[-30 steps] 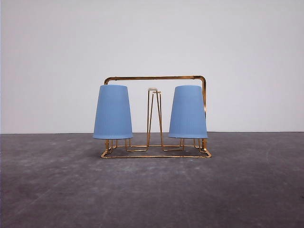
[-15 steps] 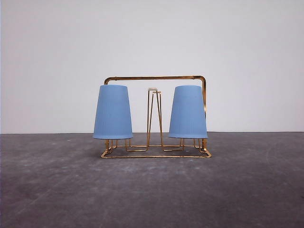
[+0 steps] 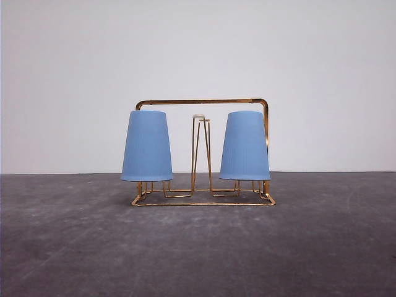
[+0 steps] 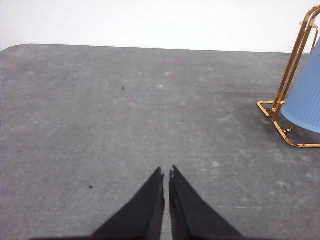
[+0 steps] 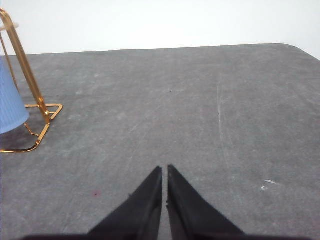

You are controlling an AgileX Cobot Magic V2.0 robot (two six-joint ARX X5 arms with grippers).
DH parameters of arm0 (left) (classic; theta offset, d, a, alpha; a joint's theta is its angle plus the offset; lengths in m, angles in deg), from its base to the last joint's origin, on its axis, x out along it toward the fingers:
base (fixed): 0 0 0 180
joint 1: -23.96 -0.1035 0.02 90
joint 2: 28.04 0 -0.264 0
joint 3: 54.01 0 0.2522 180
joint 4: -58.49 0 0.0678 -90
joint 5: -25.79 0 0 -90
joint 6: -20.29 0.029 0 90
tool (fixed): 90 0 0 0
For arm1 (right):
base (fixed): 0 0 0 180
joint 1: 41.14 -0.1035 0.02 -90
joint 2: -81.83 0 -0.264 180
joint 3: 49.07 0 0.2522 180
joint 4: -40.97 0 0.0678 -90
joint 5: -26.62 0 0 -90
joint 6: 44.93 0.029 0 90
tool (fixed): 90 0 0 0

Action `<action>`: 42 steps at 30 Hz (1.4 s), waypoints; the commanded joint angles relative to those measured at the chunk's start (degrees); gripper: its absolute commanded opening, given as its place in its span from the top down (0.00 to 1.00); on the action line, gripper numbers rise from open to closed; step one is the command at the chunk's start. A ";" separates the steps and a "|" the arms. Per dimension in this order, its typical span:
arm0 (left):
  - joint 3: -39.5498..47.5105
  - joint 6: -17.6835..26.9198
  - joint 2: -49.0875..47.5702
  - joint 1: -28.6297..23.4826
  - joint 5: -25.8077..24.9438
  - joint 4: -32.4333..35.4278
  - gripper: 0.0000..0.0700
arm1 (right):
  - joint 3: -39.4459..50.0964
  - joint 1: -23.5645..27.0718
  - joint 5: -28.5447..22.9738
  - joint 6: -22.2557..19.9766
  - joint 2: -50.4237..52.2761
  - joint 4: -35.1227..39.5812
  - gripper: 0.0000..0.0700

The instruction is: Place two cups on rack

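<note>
Light-blue cups, one on the left and one on the right, are sitting upside down on the gold rack in the front view, unchanged over the last second. The task looks finished. At the left wrist, the left gripper is resting closed and empty over the table. At the right wrist, the right gripper is doing likewise.

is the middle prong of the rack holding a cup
No, the middle prong of the rack stands bare between the left cup and the right cup.
</note>
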 commanded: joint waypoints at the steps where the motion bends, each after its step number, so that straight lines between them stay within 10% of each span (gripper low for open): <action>1: 0.76 0.55 -0.02 0.00 0.15 -0.32 1.00 | 0.11 0.04 -0.13 -0.37 -0.01 0.59 0.98; 42: 0.76 0.55 -0.02 0.00 0.15 -0.32 1.00 | 0.11 0.04 -0.13 -0.37 -0.01 0.59 0.98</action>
